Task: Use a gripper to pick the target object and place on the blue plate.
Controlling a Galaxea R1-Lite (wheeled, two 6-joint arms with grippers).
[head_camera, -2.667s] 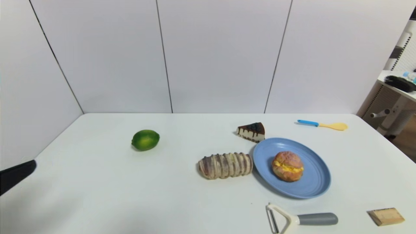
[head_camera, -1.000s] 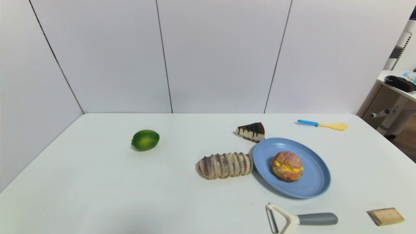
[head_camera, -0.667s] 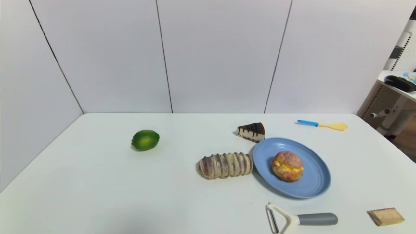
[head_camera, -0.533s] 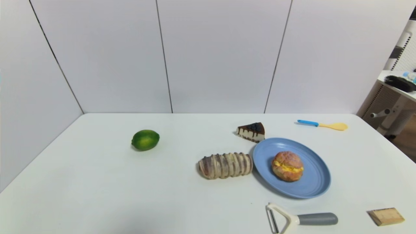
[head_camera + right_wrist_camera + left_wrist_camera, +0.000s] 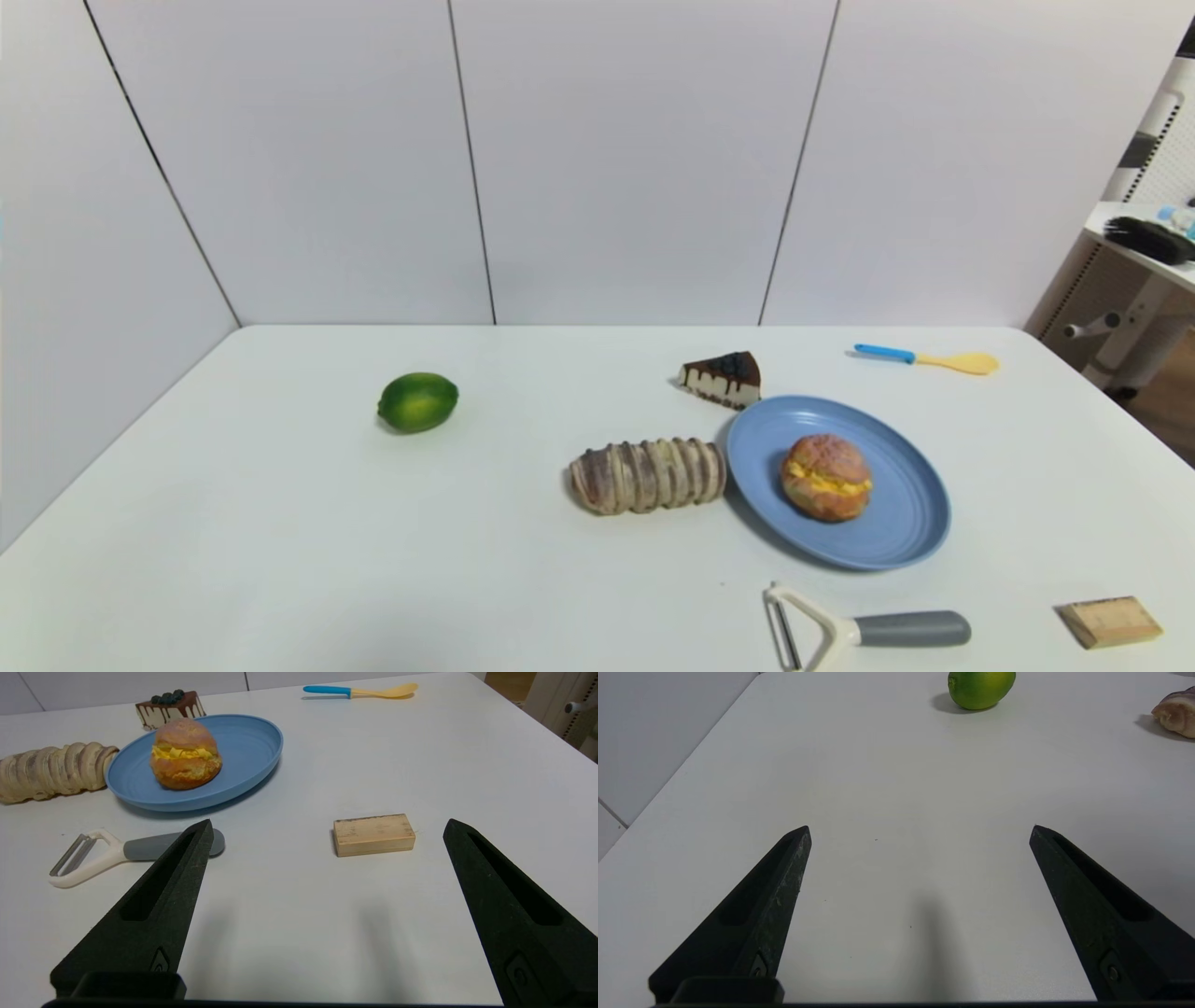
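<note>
the cream bun (image 5: pixel 826 477) sits upright on the blue plate (image 5: pixel 904 523), its filling seam level. left gripper (image 5: pixel 920 830) and right gripper (image 5: pixel 327 826) hover low over the table (image 5: pixel 280 523), fingers spread.

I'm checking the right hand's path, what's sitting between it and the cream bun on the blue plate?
In the right wrist view, the peeler lies between the open right hand and the cream bun, before the blue plate rim; the wooden block sits aside.

Green lime (image 5: pixel 417 401) alone on the white table (image 5: pixel 280 541), striped bread loaf (image 5: pixel 647 475), chocolate-topped cake slice (image 5: pixel 722 378), blue-handled yellow spoon (image 5: pixel 927 358), grey-handled peeler (image 5: pixel 864 628), small wooden block (image 5: pixel 1109 622) near the front edge
</note>
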